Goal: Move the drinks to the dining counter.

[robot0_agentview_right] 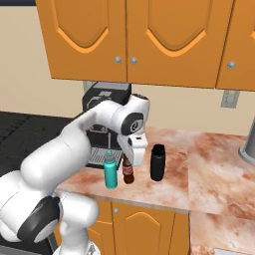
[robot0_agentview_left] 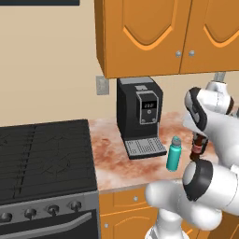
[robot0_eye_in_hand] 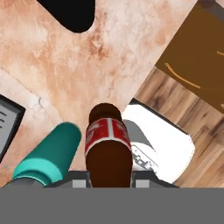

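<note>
— Pincer [robot0_eye_in_hand: 109, 177] first: what is it doing?
— It's clamped on the small dark-brown bottle [robot0_eye_in_hand: 107, 146] with the red label, high on the bottle, fingers on either side.
— Where does the bottle stand?
— On the marbled bench [robot0_agentview_right: 199, 169], near its front edge; whether it is lifted at all, I can't quite tell.
— And the other drinks?
— The teal bottle [robot0_agentview_right: 110, 170] with the grey cap stands just beside it, toward the coffee machine [robot0_agentview_left: 139, 116]. The black flask [robot0_agentview_right: 157, 162] stands near on the other side, apart from both.
</note>
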Robot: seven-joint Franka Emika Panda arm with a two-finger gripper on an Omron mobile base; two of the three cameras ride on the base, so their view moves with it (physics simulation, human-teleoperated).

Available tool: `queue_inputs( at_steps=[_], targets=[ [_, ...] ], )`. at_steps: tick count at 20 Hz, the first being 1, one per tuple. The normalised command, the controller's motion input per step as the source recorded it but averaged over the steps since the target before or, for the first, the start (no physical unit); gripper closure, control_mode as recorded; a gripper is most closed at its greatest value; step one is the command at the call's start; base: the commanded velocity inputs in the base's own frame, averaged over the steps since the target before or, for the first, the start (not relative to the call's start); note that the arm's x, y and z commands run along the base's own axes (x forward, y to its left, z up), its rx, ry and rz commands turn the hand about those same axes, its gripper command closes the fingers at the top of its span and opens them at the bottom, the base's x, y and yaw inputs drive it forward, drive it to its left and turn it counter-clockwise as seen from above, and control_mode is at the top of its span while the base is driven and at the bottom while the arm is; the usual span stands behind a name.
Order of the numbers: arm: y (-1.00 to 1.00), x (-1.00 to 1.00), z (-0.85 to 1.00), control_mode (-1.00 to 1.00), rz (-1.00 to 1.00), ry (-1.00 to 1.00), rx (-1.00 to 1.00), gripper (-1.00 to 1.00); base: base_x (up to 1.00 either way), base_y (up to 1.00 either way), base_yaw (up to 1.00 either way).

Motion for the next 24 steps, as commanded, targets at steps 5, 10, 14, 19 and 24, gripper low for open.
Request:
queue_inputs(
  at_steps=[5, 10, 14, 19, 24],
  targets=[
    [-0.23, -1.00, 0.63, -1.00, 0.00, -0.13, 0.09, 1.00, 0.00, 0.00, 0.00],
    [-0.01, -0.93, 0.51, -1.00, 0.07, -0.16, 0.07, 1.00, 0.00, 0.00, 0.00],
    [0.15, -0.71, 0.09, -1.00, 0.12, -0.17, 0.01, 1.00, 0.00, 0.00, 0.00],
    [0.33, -0.50, 0.00, -1.00, 0.12, -0.12, -0.01, 1.00, 0.00, 0.00, 0.00],
    [0.12, -0.14, 0.00, -1.00, 0.09, -0.04, 0.00, 1.00, 0.00, 0.00, 0.00]
  ],
)
